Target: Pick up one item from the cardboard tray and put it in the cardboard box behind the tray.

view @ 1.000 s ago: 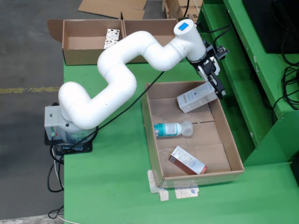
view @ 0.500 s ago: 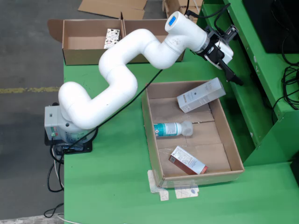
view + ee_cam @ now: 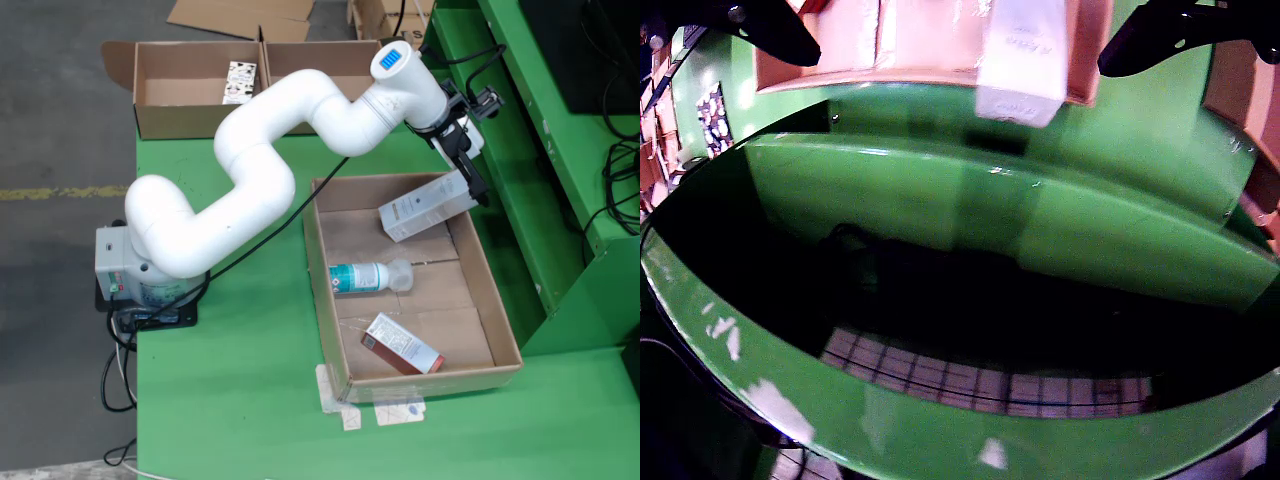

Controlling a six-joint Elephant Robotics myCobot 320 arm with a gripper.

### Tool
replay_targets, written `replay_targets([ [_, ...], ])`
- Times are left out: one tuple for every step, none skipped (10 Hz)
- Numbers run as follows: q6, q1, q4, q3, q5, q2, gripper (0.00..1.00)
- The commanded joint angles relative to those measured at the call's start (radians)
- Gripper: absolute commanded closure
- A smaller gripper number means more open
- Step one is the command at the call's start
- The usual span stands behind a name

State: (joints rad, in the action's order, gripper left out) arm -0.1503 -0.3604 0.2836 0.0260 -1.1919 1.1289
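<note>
The cardboard tray [image 3: 485,290] holds three items. A long white carton [image 3: 425,207] leans against its far right corner, a teal-labelled bottle [image 3: 365,276] lies in the middle, and a red and white carton [image 3: 403,343] lies near the front. My gripper [image 3: 471,178] hovers over the white carton's right end. In the wrist view the two black fingertips [image 3: 790,40] stand far apart at the top corners. The white carton's end [image 3: 1023,60] sits between them, untouched by either. My gripper [image 3: 958,58] is open.
The cardboard box [image 3: 190,110] stands behind the tray at the table's back left, with a small patterned pack [image 3: 238,80] inside. A raised green frame [image 3: 530,150] runs close along the tray's right side. The white arm [image 3: 300,110] arches over the table, and a black cable [image 3: 270,235] hangs under it.
My gripper rose and swung out to the right of the white carton half a second ago. It has come back down over the carton's right end. The carton has stayed put.
</note>
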Motion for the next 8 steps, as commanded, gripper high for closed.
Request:
replay_targets([
  [0.000, -0.014, -0.265, -0.026, -0.273, -0.088, 0.00],
  [0.000, -0.014, -0.265, -0.026, -0.273, -0.088, 0.00],
  [0.022, -0.029, -0.241, -0.026, -0.294, -0.094, 0.00],
  [0.015, -0.077, -0.347, -0.026, -0.302, -0.153, 0.00],
  [0.001, -0.094, -0.410, -0.026, -0.305, -0.177, 0.00],
  [-0.003, -0.091, -0.438, -0.026, -0.307, -0.175, 0.00],
  [-0.004, -0.081, -0.444, -0.026, -0.308, -0.166, 0.00],
  [-0.004, -0.081, -0.444, -0.026, -0.308, -0.166, 0.00],
])
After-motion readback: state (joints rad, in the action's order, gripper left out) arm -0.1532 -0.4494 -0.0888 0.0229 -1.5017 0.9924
